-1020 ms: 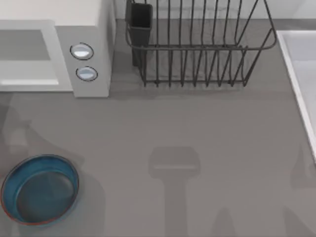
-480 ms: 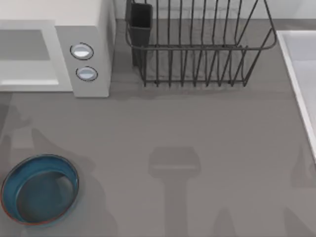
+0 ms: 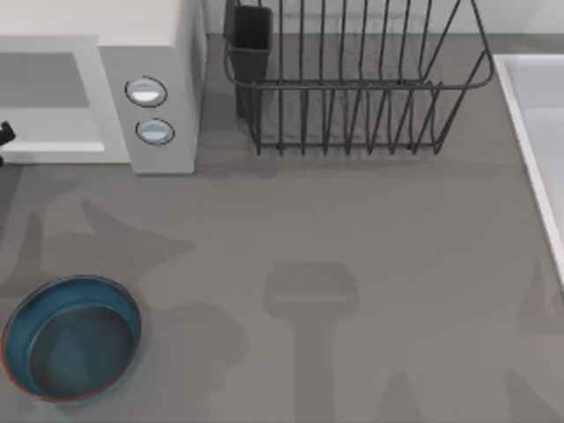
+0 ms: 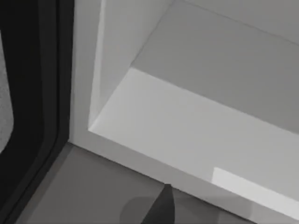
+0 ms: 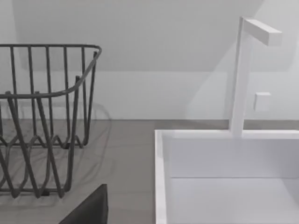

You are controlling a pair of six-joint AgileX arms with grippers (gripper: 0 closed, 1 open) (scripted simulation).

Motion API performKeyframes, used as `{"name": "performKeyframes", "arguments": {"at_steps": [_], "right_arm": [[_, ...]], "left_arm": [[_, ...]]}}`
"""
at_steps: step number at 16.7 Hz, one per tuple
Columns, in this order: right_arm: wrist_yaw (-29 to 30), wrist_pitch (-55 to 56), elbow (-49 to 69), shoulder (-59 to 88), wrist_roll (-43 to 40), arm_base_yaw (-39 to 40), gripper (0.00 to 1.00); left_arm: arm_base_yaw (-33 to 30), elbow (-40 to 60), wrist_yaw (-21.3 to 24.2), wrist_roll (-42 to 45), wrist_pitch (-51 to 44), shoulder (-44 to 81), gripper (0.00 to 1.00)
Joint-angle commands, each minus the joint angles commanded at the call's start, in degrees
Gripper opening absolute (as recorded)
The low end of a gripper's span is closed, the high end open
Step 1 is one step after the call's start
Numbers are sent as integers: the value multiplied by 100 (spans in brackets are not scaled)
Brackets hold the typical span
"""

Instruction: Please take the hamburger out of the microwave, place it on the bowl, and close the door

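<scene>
Top view: left gripper [image 3: 4, 137], state untellable, nears the microwave [image 3: 150, 88] cavity; the bowl [image 3: 70, 339] at the surface's left front corner sits empty, so everything remains.

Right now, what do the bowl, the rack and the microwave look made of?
Bowl: glossy blue with a reddish-brown rim, looks like glazed ceramic. Rack: thin dark bars, probably coated metal wire. Microwave: flat matte white-grey shell, painted metal or plastic, can't tell which; its two knobs have a silvery sheen.
</scene>
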Motion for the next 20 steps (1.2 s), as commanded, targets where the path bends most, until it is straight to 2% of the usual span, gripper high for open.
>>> {"name": "performKeyframes", "arguments": {"at_steps": [5,11,16,20], "right_arm": [[0,0,0,0,0,0,100],[0,0,0,0,0,0,100],[0,0,0,0,0,0,100],[0,0,0,0,0,0,100]], "left_arm": [[-949,1586,-674,-2905,-2727,730,0],[-2321,3315,-1716,-7478,-6770,1804,0],[-3418,4126,-2565,-11013,-9901,2831,0],[-4109,4362,-3109,-12936,-11726,3581,0]]}}
